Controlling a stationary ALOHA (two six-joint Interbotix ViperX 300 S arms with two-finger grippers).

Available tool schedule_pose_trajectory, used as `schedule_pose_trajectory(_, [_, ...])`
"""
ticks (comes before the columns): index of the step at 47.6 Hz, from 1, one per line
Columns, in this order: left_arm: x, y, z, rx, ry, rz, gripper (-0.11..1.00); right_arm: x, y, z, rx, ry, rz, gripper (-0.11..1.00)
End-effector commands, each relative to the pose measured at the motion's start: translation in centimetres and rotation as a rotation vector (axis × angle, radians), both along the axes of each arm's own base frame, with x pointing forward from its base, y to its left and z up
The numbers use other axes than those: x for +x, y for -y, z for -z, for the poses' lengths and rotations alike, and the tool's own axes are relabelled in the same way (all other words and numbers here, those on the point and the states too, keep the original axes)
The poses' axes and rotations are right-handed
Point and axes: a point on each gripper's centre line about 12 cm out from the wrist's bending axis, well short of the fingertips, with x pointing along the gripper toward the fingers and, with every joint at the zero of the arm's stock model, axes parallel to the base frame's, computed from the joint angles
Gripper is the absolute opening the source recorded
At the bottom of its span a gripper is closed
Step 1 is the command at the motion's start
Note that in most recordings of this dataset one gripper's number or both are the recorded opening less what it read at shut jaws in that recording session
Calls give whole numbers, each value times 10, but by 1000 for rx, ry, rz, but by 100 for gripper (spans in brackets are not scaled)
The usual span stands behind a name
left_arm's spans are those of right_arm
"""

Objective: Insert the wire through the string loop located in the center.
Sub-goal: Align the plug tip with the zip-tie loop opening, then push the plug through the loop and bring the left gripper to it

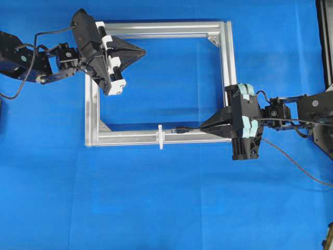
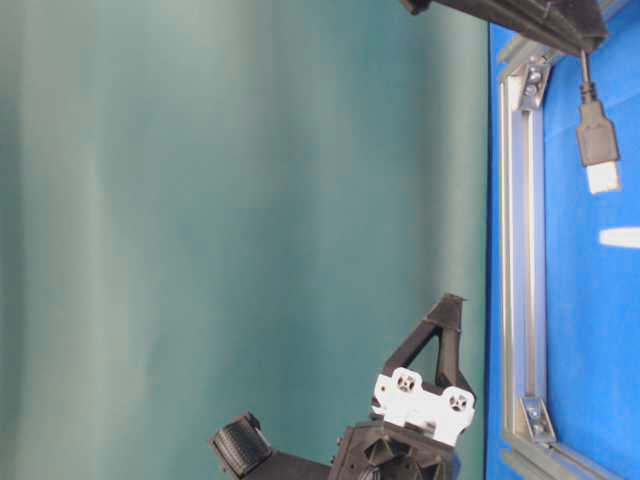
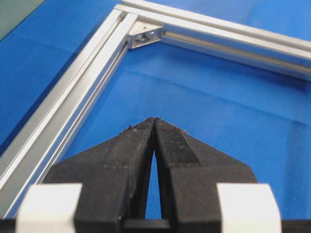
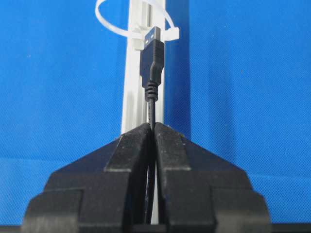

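From my right wrist view, the right claw (image 4: 151, 127) is clamped shut on the wire (image 4: 152, 109), pinching the thin cable just behind its plug. The plug juts out ahead of the fingertips with its metal tip just short of the string loop (image 4: 127, 26), roughly in line with it above the silver frame bar (image 4: 130, 97). I judge the plug end stiff enough to steer because so little cable is free; the rest trails soft and light behind across the blue desk (image 1: 166, 208). The loop looks thin and springy, so a nudge could bend it aside. Holding this close to the plug seems right to me. Farther off, the left claw (image 1: 141, 50) is closed on nothing, hovering inside the frame's far corner.
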Motion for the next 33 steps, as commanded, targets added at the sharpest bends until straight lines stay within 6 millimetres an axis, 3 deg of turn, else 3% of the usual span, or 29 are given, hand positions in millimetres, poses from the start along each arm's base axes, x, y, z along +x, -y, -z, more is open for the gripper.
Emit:
schedule_pose_trajectory(1, [1, -1, -13, 11, 40, -1, 0, 2, 1, -5, 1, 18, 4, -2])
schedule_pose_trajectory(17, [1, -1, -13, 11, 40, -1, 0, 5, 1, -1, 0, 9, 4, -2])
schedule_pose_trajectory(33, [1, -1, -13, 11, 40, -1, 0, 31, -1, 4, -1, 20, 6, -2])
